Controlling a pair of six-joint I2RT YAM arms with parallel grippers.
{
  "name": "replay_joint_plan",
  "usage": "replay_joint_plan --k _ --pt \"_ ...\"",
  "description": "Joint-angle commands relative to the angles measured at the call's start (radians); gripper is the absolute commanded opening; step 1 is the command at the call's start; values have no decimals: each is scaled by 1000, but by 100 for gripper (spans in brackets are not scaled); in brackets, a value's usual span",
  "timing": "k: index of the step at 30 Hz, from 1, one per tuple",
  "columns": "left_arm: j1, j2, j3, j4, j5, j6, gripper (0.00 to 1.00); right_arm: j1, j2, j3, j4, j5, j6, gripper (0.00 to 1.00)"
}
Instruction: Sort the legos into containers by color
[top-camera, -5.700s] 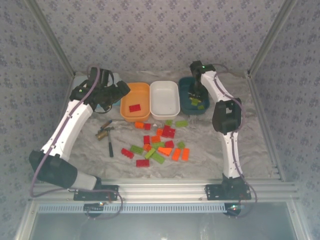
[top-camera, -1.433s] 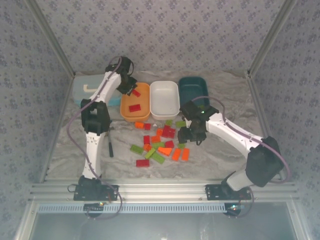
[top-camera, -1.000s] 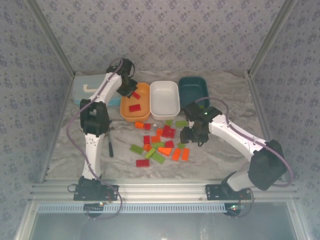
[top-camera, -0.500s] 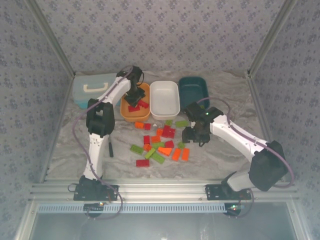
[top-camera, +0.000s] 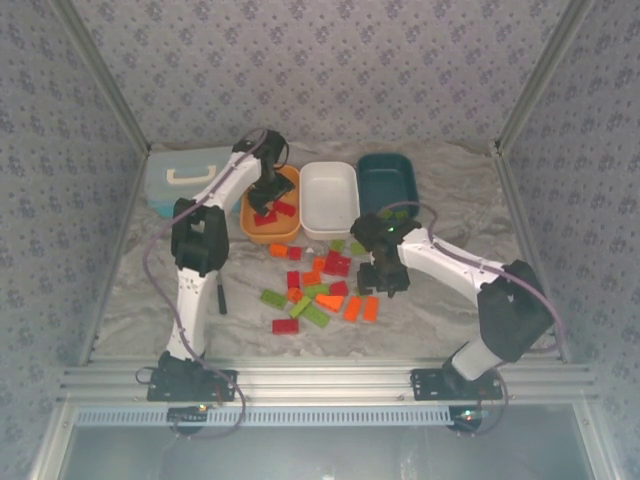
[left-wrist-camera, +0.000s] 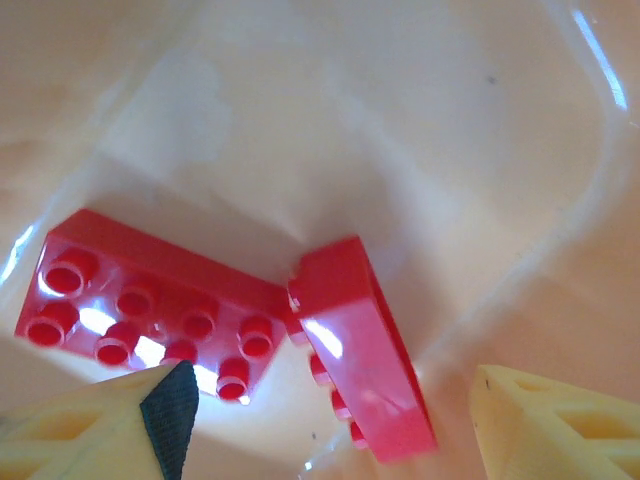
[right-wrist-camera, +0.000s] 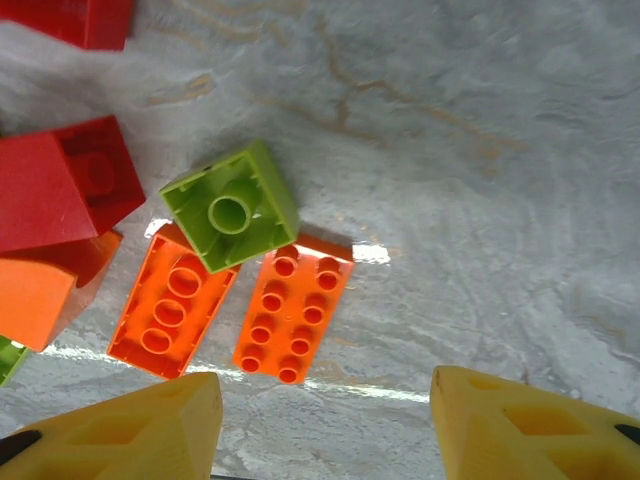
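Right claw (right-wrist-camera: 320, 440) hovers low over the loose pile (top-camera: 318, 290), fingers spread wide and nothing in them. Right in front of it: an upside-down lime green brick (right-wrist-camera: 232, 205) touching two orange bricks (right-wrist-camera: 290, 318) lying side by side. Further back, left claw (left-wrist-camera: 330, 400) is down inside the orange tray (left-wrist-camera: 420, 110), wide open too, two red bricks (left-wrist-camera: 150, 300) touching right underneath it. White tray (top-camera: 329, 198) and teal tray (top-camera: 388, 178) sit off to its right.
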Motion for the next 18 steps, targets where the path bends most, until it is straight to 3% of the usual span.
replay_joint_plan --k 1,9,10,18 --pt "-34 -152 -28 -14 -15 85 76 21 35 47 21 -18 -13 62" --pt "-82 -420 -311 39 26 149 80 -27 208 143 57 -33 -105 57" --pt "-84 -447 -338 43 32 156 95 -27 221 153 60 -44 -115 58" --pt "-85 -726 -577 92 71 227 99 -26 255 143 59 -65 -126 60"
